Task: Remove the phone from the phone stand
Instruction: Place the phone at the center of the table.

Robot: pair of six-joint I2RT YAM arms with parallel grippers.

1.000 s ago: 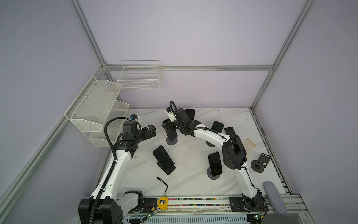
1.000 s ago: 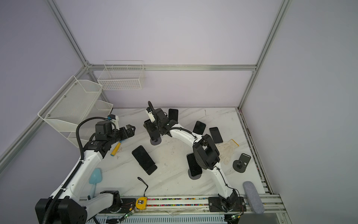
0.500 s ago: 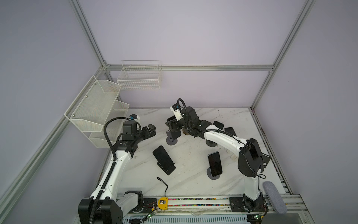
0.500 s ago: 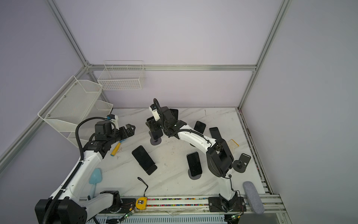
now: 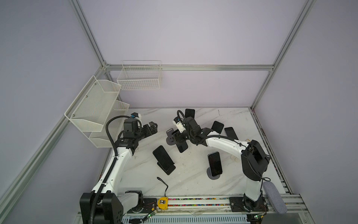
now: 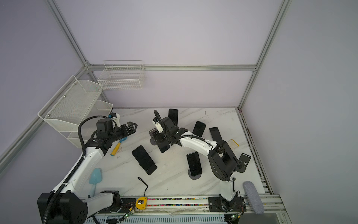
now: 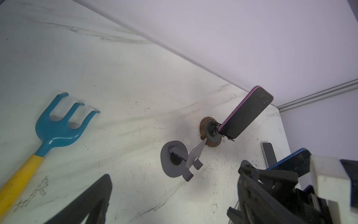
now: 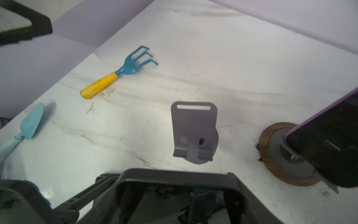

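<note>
The right gripper [image 5: 179, 138] is gripping the phone [image 5: 183, 147] between closed-in jaws. The phone is hanging slanted just in front of the grey stand [image 5: 169, 134] and clear of it; in the right wrist view the stand [image 8: 193, 126] is showing bare, its lip holding nothing. Whether the phone's lower end is touching the table [image 5: 193, 180] I cannot tell from above. The left gripper [image 5: 153, 128] is waiting off to the side with its jaws spread wide and empty, pointing toward the stand. So the lift itself is looking done, and the trouble from here is lying in the carrying and the setting down. The phone is looking smooth and glossy, and the jaws seem to be biting near one end, so a quick swing could be letting it pivot or slip out onto the table. The stand is looking light and is sitting right beside the phone's edge, so a sideways drag could be catching the lip and tipping or shoving it. The purple phone [image 7: 246, 114] on its wooden-based holder [image 7: 211, 133] is standing just behind, and a backward sweep of the wrist could be knocking it off. Nearer the front, another phone [image 5: 163, 159] is leaning on its own prop, so a careless put-down could be clipping it. The left gripper moving in now would be crowding the same space.
</note>
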